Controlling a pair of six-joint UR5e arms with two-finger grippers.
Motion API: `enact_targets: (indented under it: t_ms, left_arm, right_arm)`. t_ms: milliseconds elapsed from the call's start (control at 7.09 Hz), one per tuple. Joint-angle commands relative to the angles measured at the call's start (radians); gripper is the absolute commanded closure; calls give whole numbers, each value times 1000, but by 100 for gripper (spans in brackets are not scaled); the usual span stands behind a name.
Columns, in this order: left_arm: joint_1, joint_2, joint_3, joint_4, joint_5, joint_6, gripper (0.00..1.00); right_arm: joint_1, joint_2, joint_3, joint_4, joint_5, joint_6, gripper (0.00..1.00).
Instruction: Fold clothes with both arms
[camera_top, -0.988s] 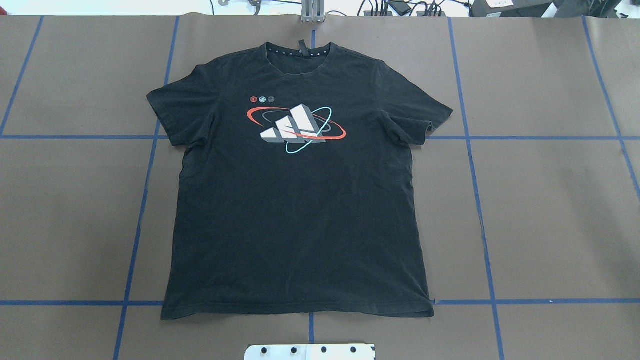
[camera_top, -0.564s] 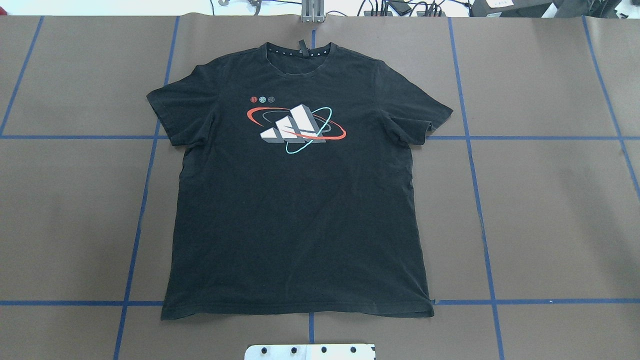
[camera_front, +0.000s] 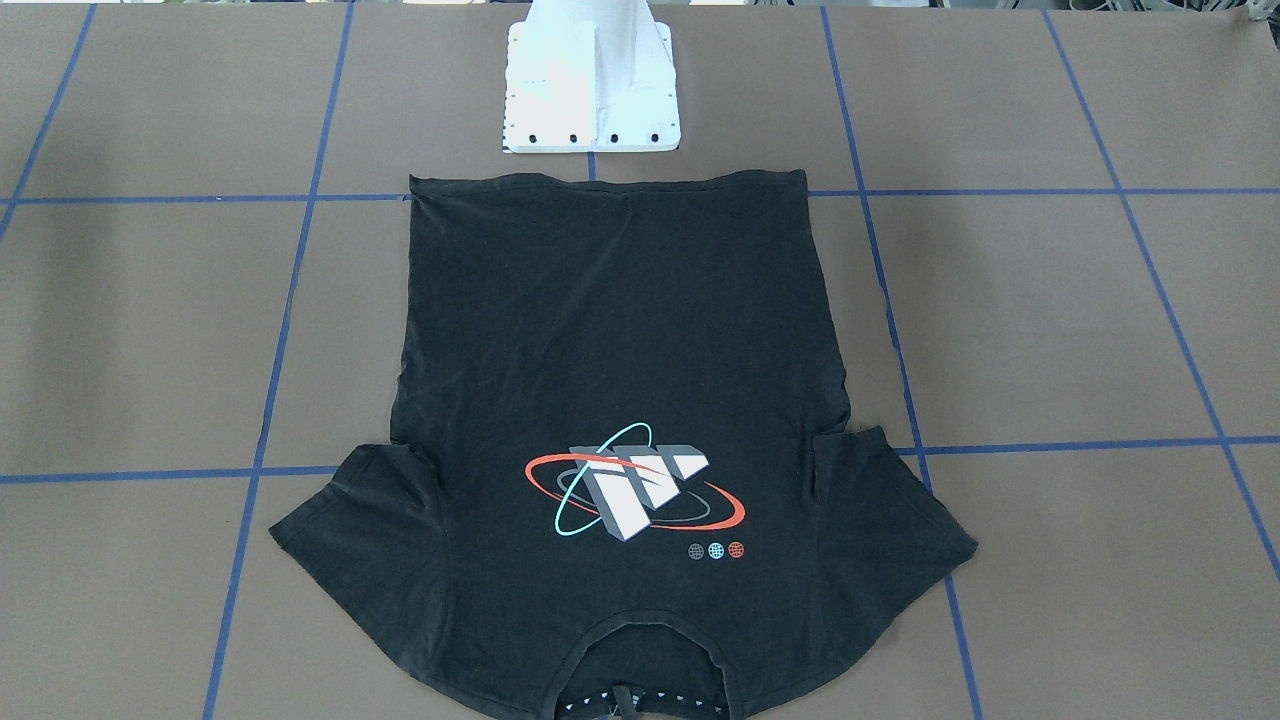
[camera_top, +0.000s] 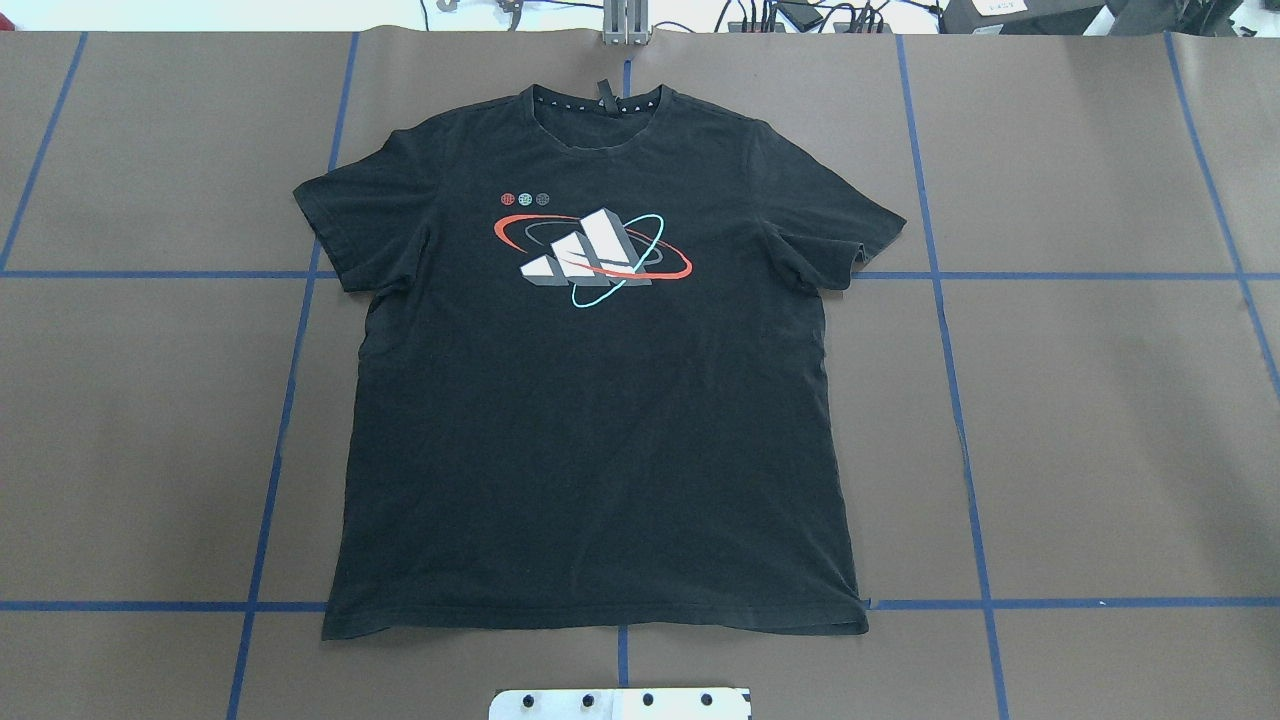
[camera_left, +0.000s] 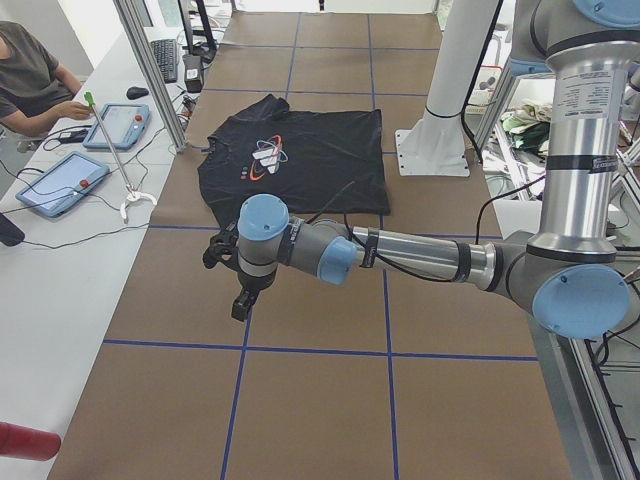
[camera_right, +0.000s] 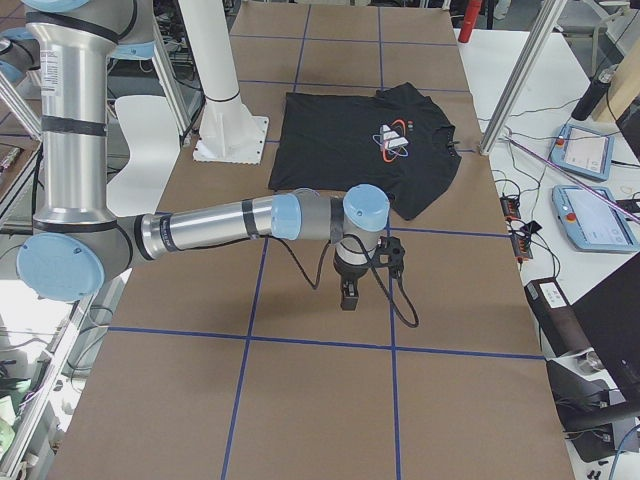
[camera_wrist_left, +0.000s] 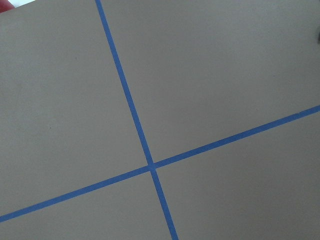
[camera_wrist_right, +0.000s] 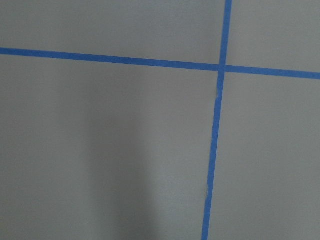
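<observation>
The clothes, one black T-shirt (camera_top: 590, 420), lie spread flat on the brown table with the logo (camera_top: 592, 250) facing up and the collar on the far side from the robot base. It also shows in the front-facing view as the T-shirt (camera_front: 620, 330). My left gripper (camera_left: 243, 302) hangs over bare table well off the shirt's sleeve side. My right gripper (camera_right: 347, 296) hangs over bare table past the other sleeve. Both show only in the side views, so I cannot tell whether they are open or shut. The wrist views hold only brown table and blue tape.
The white pedestal base (camera_front: 590, 95) stands just behind the shirt's hem. Blue tape lines (camera_top: 940, 300) grid the table. A side bench holds tablets (camera_left: 55, 185) and cables, with a seated person (camera_left: 30, 75) at it. Bare table lies on both sides of the shirt.
</observation>
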Motion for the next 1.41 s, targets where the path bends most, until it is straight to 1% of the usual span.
enact_targets:
  t_ms: [0, 141, 282, 423, 564, 706, 847, 988, 1129, 1270]
  left_arm:
    - [1, 3, -35, -3, -3, 3, 0]
    - [1, 5, -56, -7, -9, 3, 0]
    - [1, 5, -55, -15, -61, 1, 0]
    - [1, 5, -58, -18, -72, 3, 0]
    - [3, 5, -57, -32, -74, 6, 0]
    - [1, 8, -44, -74, -112, 4, 0]
    - [3, 6, -37, -81, -127, 3, 0]
    - [3, 5, -38, -90, -128, 4, 0]
    - [3, 6, -26, -123, -128, 3, 0]
    - [3, 0, 1, -142, -128, 3, 0]
  right_arm:
    - [-44, 3, -1, 77, 21, 53, 0]
    - [-67, 17, -21, 203, 23, 134, 0]
    - [-121, 61, -74, 330, 23, 297, 0]
    - [-191, 142, -130, 430, 21, 481, 0]
    - [-225, 238, -197, 464, 21, 551, 0]
    - [-256, 321, -265, 465, 21, 575, 1]
    - [-283, 428, -335, 465, 21, 648, 2]
    - [-328, 498, -374, 465, 18, 667, 4]
    - [-348, 547, -432, 466, 18, 667, 4]
    - [-366, 613, -522, 466, 15, 665, 6]
